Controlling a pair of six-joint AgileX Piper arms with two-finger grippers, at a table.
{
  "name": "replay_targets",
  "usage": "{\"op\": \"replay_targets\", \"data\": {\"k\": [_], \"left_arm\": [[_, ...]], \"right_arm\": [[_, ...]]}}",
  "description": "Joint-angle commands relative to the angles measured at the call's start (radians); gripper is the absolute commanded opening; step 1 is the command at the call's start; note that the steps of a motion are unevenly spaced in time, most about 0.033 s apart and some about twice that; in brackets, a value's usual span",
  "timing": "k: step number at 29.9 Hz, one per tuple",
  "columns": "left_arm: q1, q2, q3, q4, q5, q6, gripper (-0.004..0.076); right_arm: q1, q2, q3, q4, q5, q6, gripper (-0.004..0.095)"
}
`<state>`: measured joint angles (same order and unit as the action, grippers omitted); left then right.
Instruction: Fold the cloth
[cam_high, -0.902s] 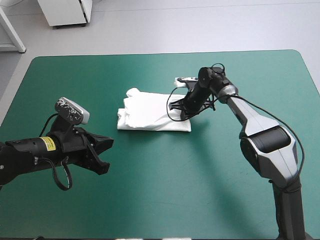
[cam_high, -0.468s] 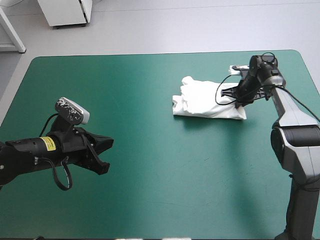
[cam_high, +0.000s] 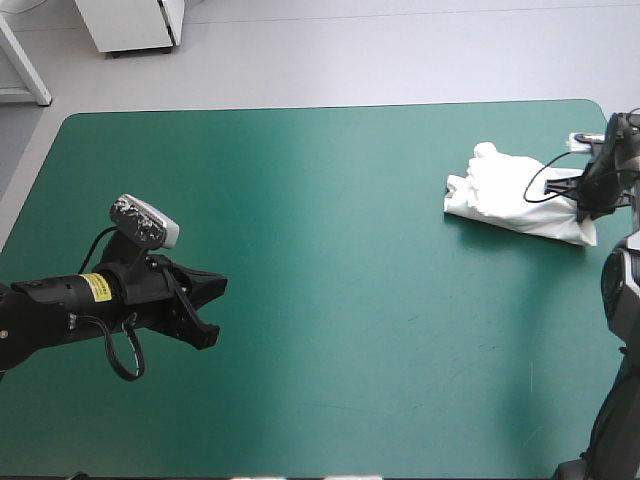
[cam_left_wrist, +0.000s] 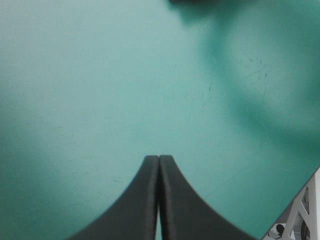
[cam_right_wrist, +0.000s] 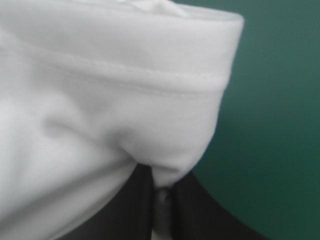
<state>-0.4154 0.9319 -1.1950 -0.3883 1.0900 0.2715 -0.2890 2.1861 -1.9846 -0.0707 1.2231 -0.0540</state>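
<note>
The white T-shirt (cam_high: 515, 194) is a folded bundle lying near the table's right edge, toward the far side. My right gripper (cam_high: 583, 190) is at the bundle's right end, shut on the T-shirt. In the right wrist view the T-shirt (cam_right_wrist: 115, 95) fills most of the picture, a hemmed fold bulging over the black fingers (cam_right_wrist: 195, 210), which are pinched together on it. My left gripper (cam_high: 205, 310) hovers over the near left part of the teal-green table, far from the T-shirt. Its fingers (cam_left_wrist: 150, 200) meet in one pointed arch, shut on nothing.
The teal-green table (cam_high: 320, 300) lies bare between the two arms. A white cabinet (cam_high: 130, 22) stands beyond the far left corner. The table's right edge is close beside the bundle and my right gripper.
My right gripper has dragged the folded T-shirt from the table's middle far to the right, near the right edge. The left arm has not moved.
</note>
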Motion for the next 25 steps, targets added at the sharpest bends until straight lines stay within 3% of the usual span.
{"op": "replay_targets", "data": {"k": [1, 8, 13, 16, 18, 21, 25], "left_arm": [[0.0, -0.007, -0.025, -0.034, -0.051, -0.004, -0.0009], [0.0, -0.007, -0.025, -0.034, -0.051, -0.005, -0.0009], [0.0, -0.007, -0.025, -0.034, -0.051, -0.005, -0.0009], [0.0, -0.007, -0.025, -0.034, -0.051, -0.005, -0.0009], [0.0, -0.007, -0.025, -0.036, -0.051, -0.005, -0.0009], [0.0, -0.007, -0.025, -0.036, -0.051, -0.005, -0.0009], [0.0, -0.007, -0.025, -0.036, -0.051, -0.005, -0.0009]], "right_arm": [[-0.068, -0.075, -0.023, -0.035, -0.006, -0.016, -0.0019], [-0.139, -0.075, -0.023, -0.096, -0.006, -0.037, -0.0019], [-0.159, -0.075, -0.023, -0.072, -0.006, 0.002, -0.0006], [-0.159, -0.079, -0.023, -0.072, -0.006, 0.0, 0.0138], [-0.161, -0.087, -0.023, -0.075, -0.006, 0.0, 0.0346], [-0.173, -0.117, -0.023, -0.075, -0.006, 0.005, 0.0567], [-0.208, -0.178, -0.023, -0.044, -0.006, 0.027, 0.0546]]}}
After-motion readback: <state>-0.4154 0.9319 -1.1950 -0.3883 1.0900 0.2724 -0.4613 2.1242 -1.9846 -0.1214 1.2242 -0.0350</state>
